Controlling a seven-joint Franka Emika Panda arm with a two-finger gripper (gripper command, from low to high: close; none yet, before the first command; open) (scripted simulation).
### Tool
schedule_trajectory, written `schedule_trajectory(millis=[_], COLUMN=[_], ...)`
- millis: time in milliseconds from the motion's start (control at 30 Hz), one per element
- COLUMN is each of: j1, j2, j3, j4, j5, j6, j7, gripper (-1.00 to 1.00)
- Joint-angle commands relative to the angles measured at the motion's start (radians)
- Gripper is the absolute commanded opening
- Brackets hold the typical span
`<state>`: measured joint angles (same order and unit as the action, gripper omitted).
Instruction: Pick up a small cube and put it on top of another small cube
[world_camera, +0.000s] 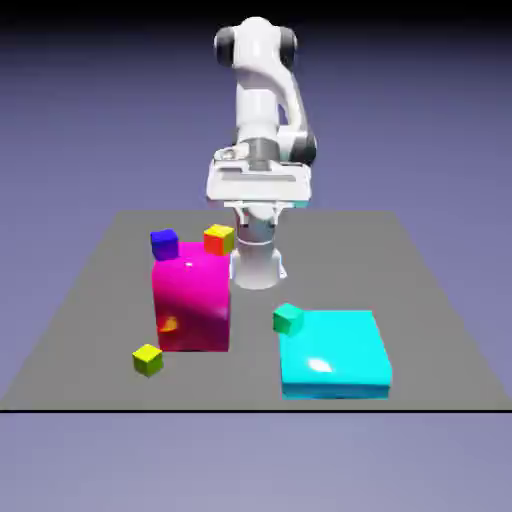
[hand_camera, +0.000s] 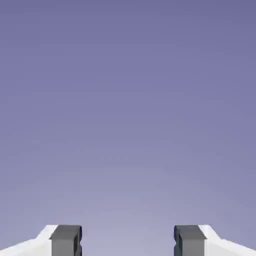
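Diagonally, yellow-green cube (world_camera: 148, 361) points one corner cameraward, sides equal

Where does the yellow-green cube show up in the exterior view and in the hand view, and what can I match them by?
Exterior view: the yellow-green cube sits on the table, lower left, nearer the camera than the magenta block.
Hand view: not in it; only backdrop and finger tips show.
Shared landmark: the plain blue-violet backdrop, behind the arm in one, filling most of the other.
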<state>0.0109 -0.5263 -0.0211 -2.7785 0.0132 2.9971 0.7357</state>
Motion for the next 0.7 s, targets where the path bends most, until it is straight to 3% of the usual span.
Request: schedule_trajectory(millis=[0, 667], j1=[-0.001, -0.019], j2=[0.036, 0.761], j3=[-0.017, -0.367], j4=[0.026, 0.549], j5=[0.011, 0.231], j6=[-0.033, -0.694], j7=[-0.004, -0.093], gripper=[0.00, 0.00])
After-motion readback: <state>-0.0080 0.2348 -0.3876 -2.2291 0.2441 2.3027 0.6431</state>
